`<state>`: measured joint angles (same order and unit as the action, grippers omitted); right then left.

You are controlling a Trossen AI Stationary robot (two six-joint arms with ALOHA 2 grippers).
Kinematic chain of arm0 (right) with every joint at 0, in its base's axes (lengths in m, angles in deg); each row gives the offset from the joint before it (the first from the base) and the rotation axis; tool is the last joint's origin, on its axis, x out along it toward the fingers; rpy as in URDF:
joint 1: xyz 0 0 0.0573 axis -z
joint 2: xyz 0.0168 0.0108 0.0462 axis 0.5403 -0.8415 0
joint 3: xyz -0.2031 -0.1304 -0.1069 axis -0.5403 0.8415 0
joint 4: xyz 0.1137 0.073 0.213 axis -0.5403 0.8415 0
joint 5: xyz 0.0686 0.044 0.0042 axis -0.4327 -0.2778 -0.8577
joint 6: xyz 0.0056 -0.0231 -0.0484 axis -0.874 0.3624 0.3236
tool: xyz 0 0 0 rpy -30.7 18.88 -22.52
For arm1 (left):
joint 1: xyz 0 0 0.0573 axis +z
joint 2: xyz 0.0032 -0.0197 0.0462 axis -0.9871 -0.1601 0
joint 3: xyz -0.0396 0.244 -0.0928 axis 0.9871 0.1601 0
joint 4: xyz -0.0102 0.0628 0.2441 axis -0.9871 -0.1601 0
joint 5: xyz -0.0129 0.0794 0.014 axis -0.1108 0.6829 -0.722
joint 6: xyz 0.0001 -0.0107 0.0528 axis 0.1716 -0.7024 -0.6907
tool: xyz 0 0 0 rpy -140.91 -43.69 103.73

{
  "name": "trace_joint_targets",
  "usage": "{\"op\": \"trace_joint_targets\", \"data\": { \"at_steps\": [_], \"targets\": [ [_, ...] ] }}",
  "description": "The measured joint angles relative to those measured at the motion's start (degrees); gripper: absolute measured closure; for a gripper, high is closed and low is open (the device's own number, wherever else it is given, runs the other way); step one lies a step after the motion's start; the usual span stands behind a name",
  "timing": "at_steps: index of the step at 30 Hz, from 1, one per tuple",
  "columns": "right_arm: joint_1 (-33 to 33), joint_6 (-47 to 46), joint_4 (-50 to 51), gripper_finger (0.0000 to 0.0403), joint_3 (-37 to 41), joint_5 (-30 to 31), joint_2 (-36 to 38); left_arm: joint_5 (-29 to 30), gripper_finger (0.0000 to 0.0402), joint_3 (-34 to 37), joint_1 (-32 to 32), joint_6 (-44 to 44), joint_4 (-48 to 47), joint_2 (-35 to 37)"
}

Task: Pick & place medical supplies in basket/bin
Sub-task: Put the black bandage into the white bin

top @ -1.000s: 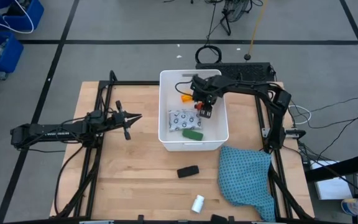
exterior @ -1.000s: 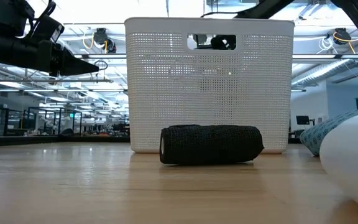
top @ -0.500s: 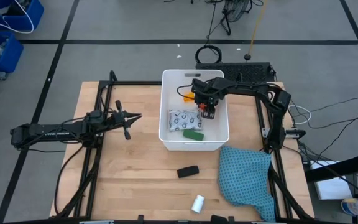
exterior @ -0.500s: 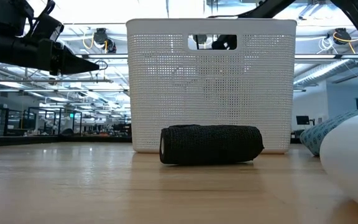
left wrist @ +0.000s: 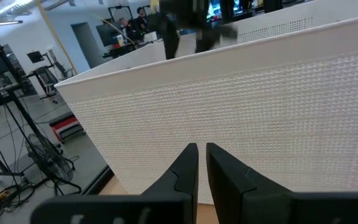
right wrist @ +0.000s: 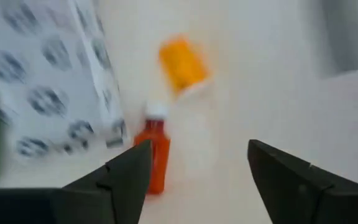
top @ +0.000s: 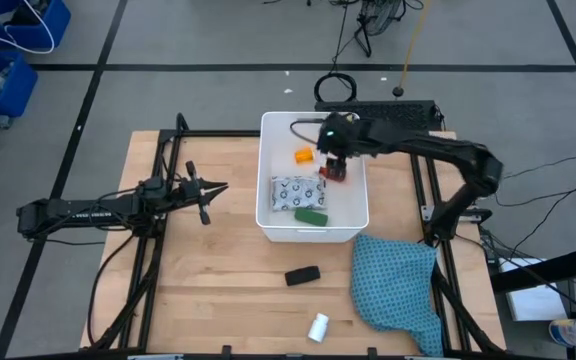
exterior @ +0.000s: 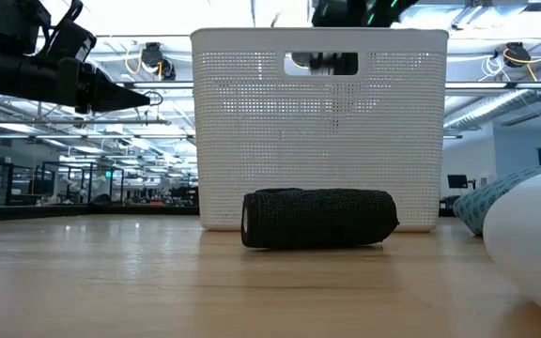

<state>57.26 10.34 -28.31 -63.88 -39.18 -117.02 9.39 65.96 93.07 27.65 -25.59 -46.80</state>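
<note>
So the large white perforated plastic tub point(top: 313, 178) already has four supplies in it: the flat white dark-dotted packet point(top: 294, 193), the green oblong piece point(top: 310, 215), the orange vial point(top: 304, 155) and the small red bottle with a white cap point(right wrist: 154, 155).

The right end effector point(right wrist: 197, 171) hangs over the tub with its fingers spread wide and nothing between them; the red bottle lies on the tub floor right below. The left end effector point(left wrist: 202, 163) waits off to the tub's left, fingers pressed nearly together.

Left on the wooden tabletop point(top: 218, 280) are the black oblong roll point(exterior: 319, 218) and the small white bottle point(top: 318, 326).

My guess is the roll is light, soft and grippy, so pinch it across its short middle. The bottle looks hard, smooth and likely to roll, so take it square across the body.
</note>
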Motion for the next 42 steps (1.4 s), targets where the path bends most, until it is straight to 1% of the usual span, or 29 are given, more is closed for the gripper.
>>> {"op": "trace_joint_targets", "data": {
  "at_steps": [2, 3, 4, 6, 7, 9, 10, 12, 13, 15, 18, 20, 23, 25, 30, 33, 35, 37, 39, 42],
  "targets": [
    [-1.2, -0.1, -2.4, 0.0165, 0.0, -1.5, 5.1, 0.0, 0.0366, 0.0, 0.0, 0.0, 0.0, 0.0],
    [-2.0, 0.4, -4.4, 0.0176, 0.0, -3.4, 7.9, 0.0, 0.0366, 0.0, 0.0, 0.0, 0.0, 0.0],
    [-2.7, 1.6, -6.5, 0.0189, 0.1, -7.0, 10.9, 0.0, 0.0366, 0.0, 0.0, 0.0, 0.0, 0.0],
    [-4.6, 3.9, -13.3, 0.0223, 2.9, -15.9, 17.5, 0.0, 0.0366, 0.0, 0.0, 0.0, 0.0, 0.0],
    [-5.7, 4.2, -18.4, 0.0244, 5.4, -19.3, 21.0, 0.0, 0.0366, 0.0, 0.0, 0.0, 0.0, 0.0],
    [-7.0, 4.3, -28.6, 0.0292, 11.5, -23.7, 27.4, 0.0, 0.0366, 0.0, 0.0, 0.0, 0.0, 0.0],
    [-7.3, 4.3, -31.6, 0.0319, 14.7, -25.8, 30.5, 0.0, 0.0366, 0.0, 0.0, 0.0, 0.0, 0.0],
    [-6.9, 4.6, -34.6, 0.0372, 21.0, -30.9, 36.0, 0.1, 0.0366, 0.0, 0.0, -0.1, -0.1, 0.0],
    [-6.2, 4.6, -35.0, 0.0387, 23.9, -33.4, 38.6, 0.3, 0.0366, 0.0, 0.0, -0.1, -0.1, 0.0],
    [-5.4, 3.2, -35.7, 0.0391, 29.7, -36.0, 43.9, 0.4, 0.0366, 0.0, 0.0, 0.0, -0.1, 0.0],
    [-5.5, -0.1, -42.1, 0.0391, 38.4, -35.3, 51.1, 0.4, 0.0366, 0.0, 0.0, 0.0, -0.1, 0.0],
    [-5.6, -1.3, -46.4, 0.0399, 43.9, -33.4, 55.3, 0.4, 0.0366, 0.0, 0.0, 0.0, -0.1, 0.0],
    [-5.5, -3.7, -52.8, 0.0400, 51.3, -32.8, 60.4, 0.4, 0.0366, 0.0, 0.0, 0.0, -0.1, 0.0],
    [-5.5, -5.0, -55.2, 0.0401, 54.9, -32.9, 62.7, 0.4, 0.0366, 0.0, 0.0, 0.0, -0.1, 0.0],
    [-6.0, -7.9, -56.8, 0.0402, 61.3, -32.9, 65.2, 0.4, 0.0366, 0.0, 0.0, 0.0, -0.3, 0.0],
    [-7.8, -9.4, -64.0, 0.0402, 66.3, -32.7, 66.0, 0.5, 0.0366, 0.0, 0.0, -0.1, -0.3, 0.0],
    [-9.0, -10.8, -71.2, 0.0402, 69.9, -31.1, 66.3, 1.0, 0.0366, 0.0, 0.0, 0.0, -0.3, 0.0],
    [-10.5, -12.1, -75.8, 0.0402, 73.1, -29.0, 66.5, 2.0, 0.0366, 0.0, 0.0, 0.0, -0.5, 0.0],
    [-11.8, -12.4, -76.6, 0.0402, 74.9, -27.1, 67.1, 2.6, 0.0366, 0.0, 0.0, 0.0, -1.1, 0.0],
    [-12.4, -11.1, -76.0, 0.0403, 76.9, -26.7, 69.2, 2.9, 0.0366, 0.0, 0.0, 0.2, -2.2, 0.0]
  ]
}}
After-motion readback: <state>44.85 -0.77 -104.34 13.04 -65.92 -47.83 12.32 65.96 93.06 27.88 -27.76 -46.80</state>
